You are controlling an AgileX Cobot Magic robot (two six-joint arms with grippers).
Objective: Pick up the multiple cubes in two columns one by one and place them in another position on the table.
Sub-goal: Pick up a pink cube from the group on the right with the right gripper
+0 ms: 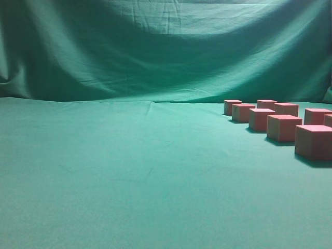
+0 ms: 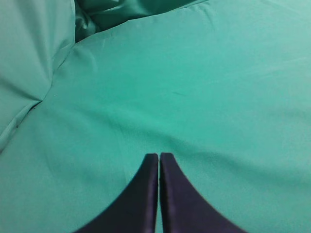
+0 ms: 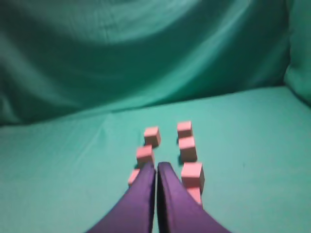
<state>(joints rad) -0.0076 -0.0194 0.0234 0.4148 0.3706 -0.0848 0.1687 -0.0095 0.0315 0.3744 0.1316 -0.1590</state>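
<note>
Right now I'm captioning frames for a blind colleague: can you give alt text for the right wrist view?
Two columns of small pink cubes sit on a teal-green cloth table, receding toward a draped green backdrop. The shut right gripper points at them from the bottom edge, hiding part of the nearest cubes.

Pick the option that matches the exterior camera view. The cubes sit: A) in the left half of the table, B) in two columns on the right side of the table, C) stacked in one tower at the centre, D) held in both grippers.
B: the cubes stand in two columns on the right side of the table, none stacked or held.
</note>
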